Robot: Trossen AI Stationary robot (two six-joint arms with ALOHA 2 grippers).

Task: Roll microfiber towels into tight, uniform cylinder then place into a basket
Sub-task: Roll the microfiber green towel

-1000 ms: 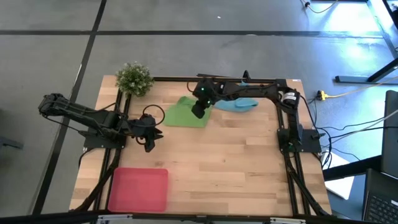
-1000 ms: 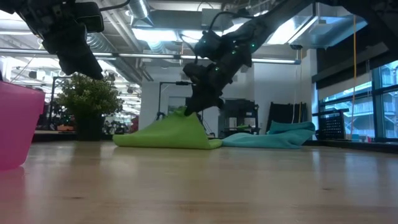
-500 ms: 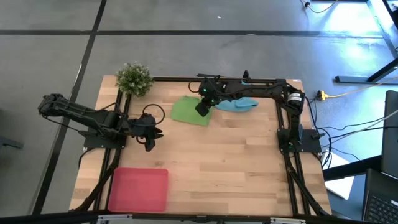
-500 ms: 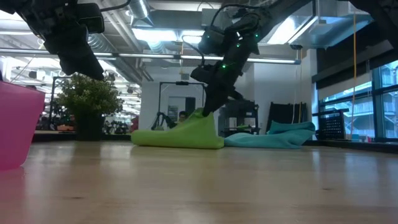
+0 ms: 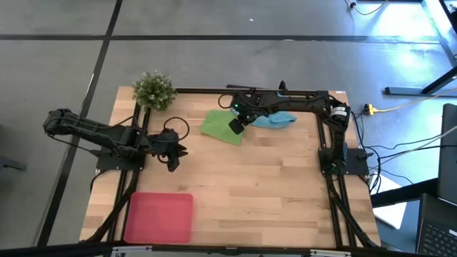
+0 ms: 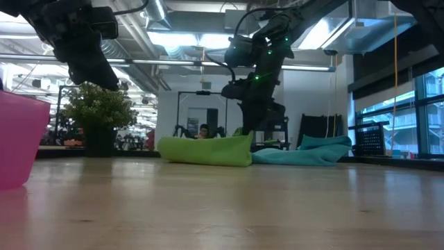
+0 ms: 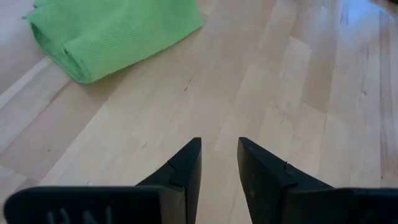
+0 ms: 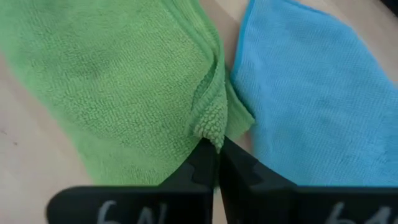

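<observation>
Since a second ago the right pincer [image 5: 235, 126] has dragged the green towel [image 5: 220, 125] toward the blue towel [image 5: 275, 119]; the green towel, then a raised peak on a wider spread, now lies lower and more bunched. Right pincer is nearly closed, pinching a small fold at the green towel's edge [image 8: 210, 127], right beside the blue towel [image 8: 298, 99]. In the low view the green towel [image 6: 207, 149] sits folded flat with the blue towel [image 6: 305, 153] touching its side. Left pincer [image 5: 173, 151] hasn't moved: hovers over bare worktop [image 5: 271, 185], fingers [image 7: 186, 168] a narrow gap apart, holding nothing. Both towels sit at the far worktop edge, near the plant [image 5: 154, 90]. Basket [image 5: 159, 216] at the near left corner, well apart from the towels. Wide bare worktop between the towels and basket, and all across the near right side.
</observation>
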